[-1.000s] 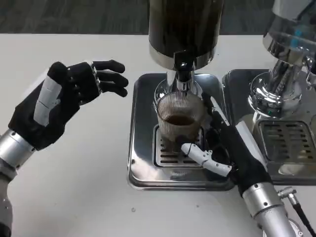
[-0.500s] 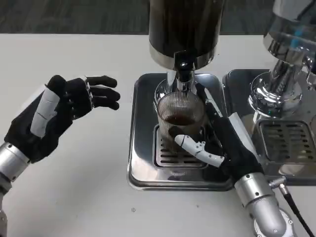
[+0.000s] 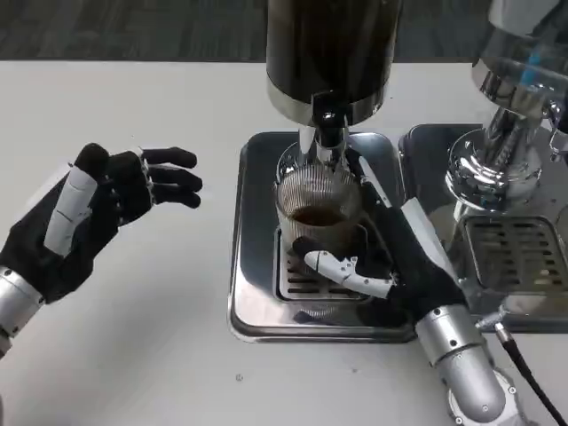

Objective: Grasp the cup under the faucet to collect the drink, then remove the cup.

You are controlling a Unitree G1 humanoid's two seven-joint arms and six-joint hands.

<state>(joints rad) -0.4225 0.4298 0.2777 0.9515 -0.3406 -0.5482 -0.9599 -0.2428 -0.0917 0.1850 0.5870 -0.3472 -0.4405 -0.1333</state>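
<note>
Cup (image 3: 318, 209): clear ribbed glass or plastic, glossy. Drip tray (image 3: 257, 266): brushed metal, satin sheen, slotted grille in middle. Dispenser (image 3: 330, 53): dark glossy body, polished metal band at base. Faucet (image 3: 327, 133): shiny metal. Table (image 3: 160, 355): white, matt, smooth. Right hand (image 3: 404, 262), left hand (image 3: 89, 209): matt black covering, smooth white plastic plates. Forearm (image 3: 461, 364) near right front table edge: brushed silver metal.

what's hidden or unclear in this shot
- Ribbed clear glass cup: in the head view its base and right side hide behind the right hand.
- Dark cylindrical drink dispenser: its top is cut by the upper edge.
- Black faucet: flow cannot be made out.
- Left hand: its back faces away.
</note>
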